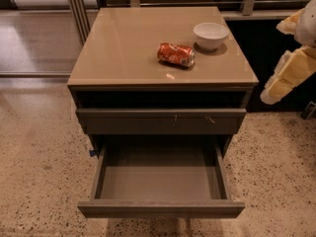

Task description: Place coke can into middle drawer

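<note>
At the far left, the top of a slanted metal post [76, 9] runs out of the picture, and the pale area behind it is too washed out to make out. A small blue scrap [92, 153] shows by the left side of the cabinet; what it is cannot be made out. Under the top of the desk [123, 53] lies a dark slot [158, 99] whose inside is lost in shadow. Below it sits 1 closed drawer front [148, 122] with a few pale scratch marks. Lower still, the middle drawer [160, 209] is pulled out toward the camera, its flat grey bottom in plain sight, while whatever lies beneath it is cut off by the lower edge.

At the far right edge the gripper [291, 65] hangs beside the desk, well apart from everything on it. It is pale yellow and white and partly cut off, and whether it is spread or closed is not clear.

The desk top is smooth, tan and slightly glossy, with a small bright glint near the front. The coke can [176, 54] lies on its side right of centre on that top, not in the drawer. Just behind and to its right stands 1 white bowl [211, 35], near the can but not touching it.

The floor [39, 157] is speckled beige stone, and a dark rail [247, 4] crosses the back of the room.
</note>
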`<state>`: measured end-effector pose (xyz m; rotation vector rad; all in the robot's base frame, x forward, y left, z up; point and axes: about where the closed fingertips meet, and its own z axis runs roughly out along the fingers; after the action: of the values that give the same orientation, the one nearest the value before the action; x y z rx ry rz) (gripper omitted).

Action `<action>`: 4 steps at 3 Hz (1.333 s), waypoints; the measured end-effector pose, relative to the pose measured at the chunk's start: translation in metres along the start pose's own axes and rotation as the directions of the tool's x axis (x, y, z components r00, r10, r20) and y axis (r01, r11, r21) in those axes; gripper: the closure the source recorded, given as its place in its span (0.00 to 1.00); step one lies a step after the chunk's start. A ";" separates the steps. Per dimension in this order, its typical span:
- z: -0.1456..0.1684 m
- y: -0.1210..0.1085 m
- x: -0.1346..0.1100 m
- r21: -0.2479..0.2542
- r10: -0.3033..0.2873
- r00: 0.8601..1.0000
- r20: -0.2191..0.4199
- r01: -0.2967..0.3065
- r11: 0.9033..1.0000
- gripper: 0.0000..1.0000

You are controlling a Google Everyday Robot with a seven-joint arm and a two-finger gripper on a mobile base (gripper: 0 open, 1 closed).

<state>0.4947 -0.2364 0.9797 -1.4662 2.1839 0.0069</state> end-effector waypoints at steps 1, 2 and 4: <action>0.018 -0.046 -0.012 0.044 0.032 0.994 0.106 -0.036 0.998 0.00; 0.044 -0.081 -0.029 0.044 0.043 0.982 0.182 -0.052 0.998 0.00; 0.054 -0.088 -0.023 0.042 0.081 0.979 0.186 -0.090 0.995 0.00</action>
<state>0.5996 -0.2386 0.9657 -1.2895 2.0799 0.1116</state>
